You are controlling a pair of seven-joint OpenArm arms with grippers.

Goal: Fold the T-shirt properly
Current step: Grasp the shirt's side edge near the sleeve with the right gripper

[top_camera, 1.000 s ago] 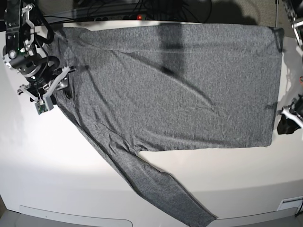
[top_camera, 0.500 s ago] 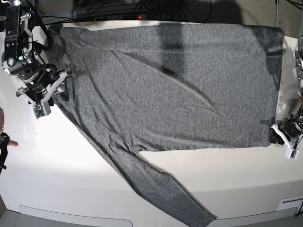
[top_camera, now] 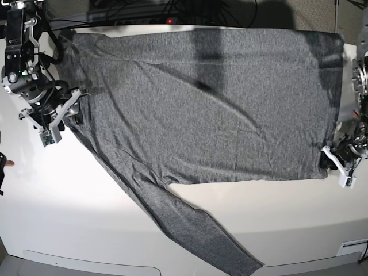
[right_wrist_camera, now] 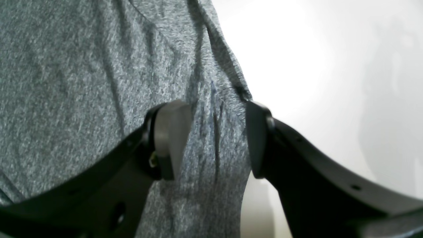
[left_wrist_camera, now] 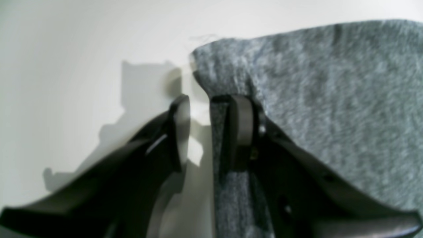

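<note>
both grippers straddle t-shirt (top_camera: 213, 103) edges, bare table (top_camera: 86, 213) around.

Both arms are black metal with white printed brackets. The right end effector (right_wrist_camera: 214, 138) has 2 curved black fingers, one faced with a pale grey pad (right_wrist_camera: 172, 132). The left end effector (left_wrist_camera: 198, 132) has matte black fingers, small screws and holes along them.

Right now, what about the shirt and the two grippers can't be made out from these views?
- T-shirt, base view: far edge lost in shadow; second sleeve not visible.
- Left gripper, left wrist view: blurred; cloth hides one finger's outer side, so contact is unclear.
- Right gripper, base view: too small to judge.
</note>
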